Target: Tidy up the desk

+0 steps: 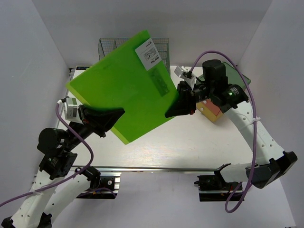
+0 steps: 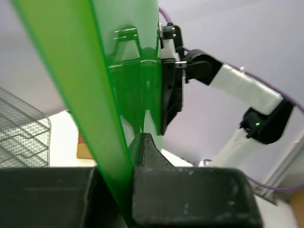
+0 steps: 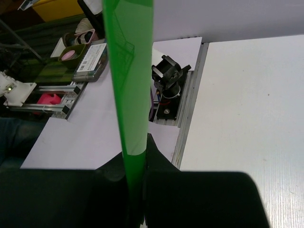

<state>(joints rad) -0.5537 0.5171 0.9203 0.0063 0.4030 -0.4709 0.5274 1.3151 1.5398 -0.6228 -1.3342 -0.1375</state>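
White desk [image 1: 199, 147] w/ an aluminium rail at the near edge, boxed in by plain white walls, is seen from above. Nearest, the L gripper [image 1: 115, 115] is clamped on the lower-left edge of a bright green plastic folder [image 1: 123, 90], jaws closed tight on it. Opposite, the R gripper [image 1: 174, 111] is pinched on the folder's right edge. The folder is held tilted, lifted above the desk's middle; a white label [image 1: 148, 54] is stuck near its far corner. Beyond, under the R arm, a small box [image 1: 214, 113] w/ yellow & pink faces is set on the desk. Farthest, a wire-mesh rack [image 1: 108, 46] is seen at the back edge.
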